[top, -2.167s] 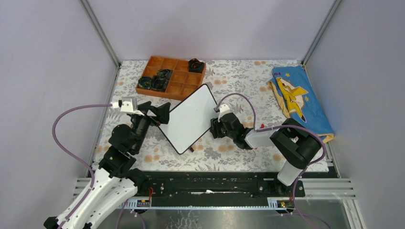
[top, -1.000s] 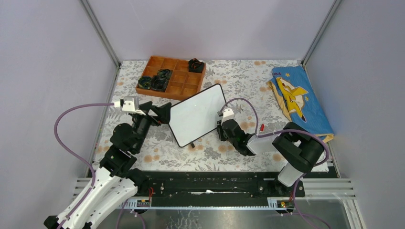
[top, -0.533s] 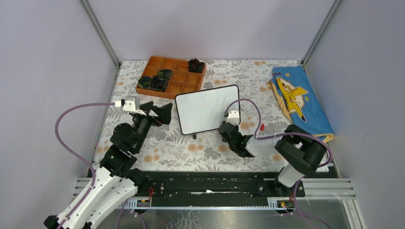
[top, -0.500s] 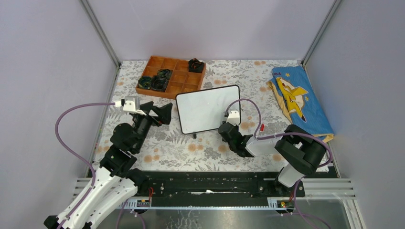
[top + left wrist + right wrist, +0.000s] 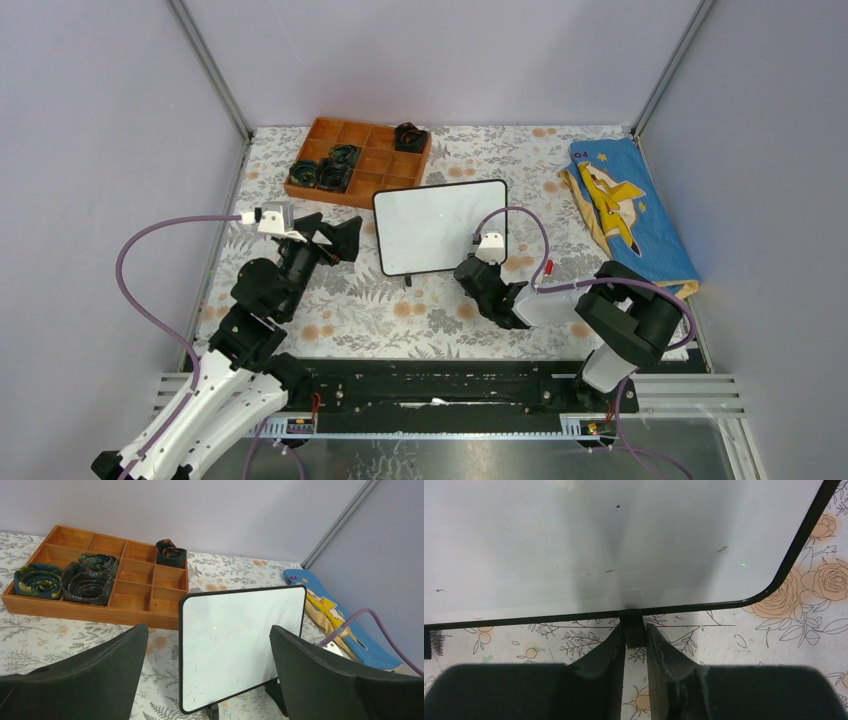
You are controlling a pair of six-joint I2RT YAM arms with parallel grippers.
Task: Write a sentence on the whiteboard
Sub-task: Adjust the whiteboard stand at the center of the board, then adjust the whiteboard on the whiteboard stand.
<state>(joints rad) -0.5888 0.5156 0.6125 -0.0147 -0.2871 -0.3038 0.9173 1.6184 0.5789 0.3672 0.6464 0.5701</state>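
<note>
The whiteboard (image 5: 440,227) stands upright on the floral mat, its white face turned to the near side. It also shows in the left wrist view (image 5: 240,640) and the right wrist view (image 5: 624,540). No sentence shows on it, only faint smudges. My right gripper (image 5: 466,268) is shut on the board's small black right foot (image 5: 634,630) at the bottom edge. My left gripper (image 5: 335,232) is open and empty just left of the board; the board shows between its fingers (image 5: 75,680).
An orange compartment tray (image 5: 360,190) with several rolled dark ties sits behind the board at the back left. A blue cloth with a yellow figure (image 5: 625,210) lies at the right. A small red item (image 5: 549,267) lies by the right arm.
The right gripper has turned the whiteboard from a diagonal stance to square-on and shifted it slightly right. The left arm has barely moved.
</note>
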